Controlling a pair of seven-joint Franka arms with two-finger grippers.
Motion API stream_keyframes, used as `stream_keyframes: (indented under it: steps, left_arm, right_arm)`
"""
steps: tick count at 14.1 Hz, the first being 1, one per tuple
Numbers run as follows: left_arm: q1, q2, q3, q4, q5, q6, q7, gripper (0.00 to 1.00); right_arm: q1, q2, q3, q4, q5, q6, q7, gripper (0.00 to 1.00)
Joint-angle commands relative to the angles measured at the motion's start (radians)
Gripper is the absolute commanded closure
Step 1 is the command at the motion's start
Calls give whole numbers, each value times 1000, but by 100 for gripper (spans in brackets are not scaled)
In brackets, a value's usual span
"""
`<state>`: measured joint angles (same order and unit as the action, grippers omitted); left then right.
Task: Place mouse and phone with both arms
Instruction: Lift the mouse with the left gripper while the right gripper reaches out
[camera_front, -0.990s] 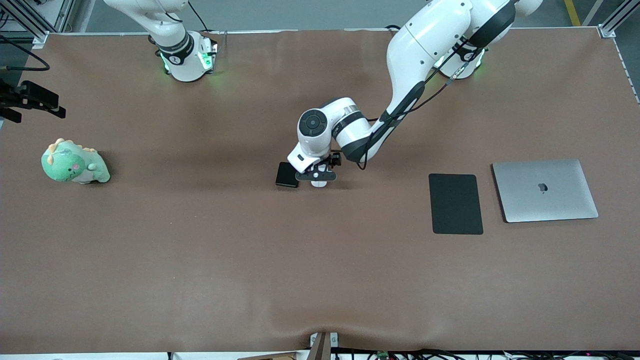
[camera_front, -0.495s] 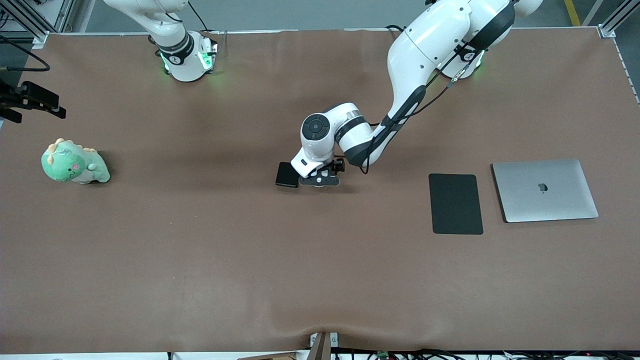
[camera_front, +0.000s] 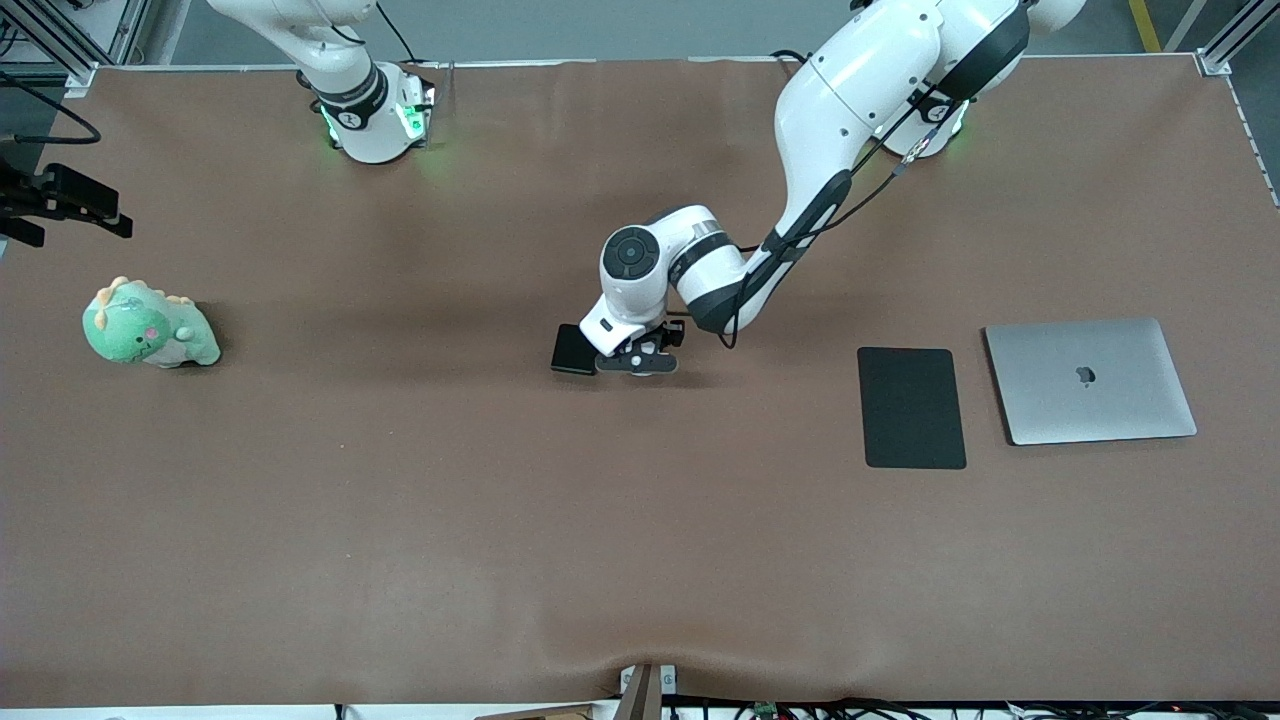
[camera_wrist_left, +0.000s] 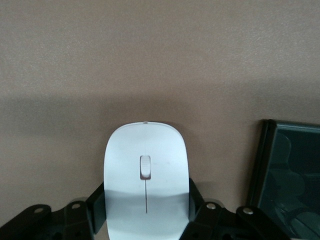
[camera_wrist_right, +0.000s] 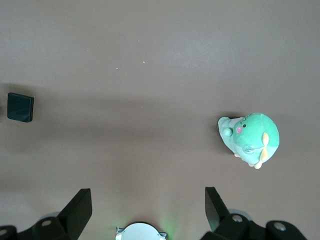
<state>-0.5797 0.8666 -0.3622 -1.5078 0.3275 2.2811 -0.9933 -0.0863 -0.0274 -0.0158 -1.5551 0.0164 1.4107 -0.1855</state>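
Mouse (camera_wrist_left: 146, 180) sits between left gripper (camera_wrist_left: 146, 210) fingers (camera_wrist_left: 97, 205), touching.

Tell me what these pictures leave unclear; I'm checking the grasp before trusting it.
- The mouse: in the front view the left gripper covers it; the left wrist view's edge cuts off its rear.
- The fingers flank the mouse, but contact cannot be told.
- The phone: partly under the left gripper in the front view, cut by the left wrist view's edge.
- The right gripper: cut by the front view's left edge.
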Motion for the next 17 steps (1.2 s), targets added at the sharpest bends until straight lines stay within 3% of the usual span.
stream_keyframes:
  steps: [1, 7, 17]
  left_arm:
    - [0, -6, 8, 17, 18, 14, -15, 100]
    - [34, -78, -4, 17, -18, -77, -10, 100]
    - [231, -268, -12, 9, -80, -241, 21, 100]
  right_arm:
    - [-18, 12, 11, 18, 10, -16, -12, 0]
    - [-7, 35, 13, 20, 10, -49, -12, 0]
    - [94, 153, 17, 10, 26, -16, 1, 0]
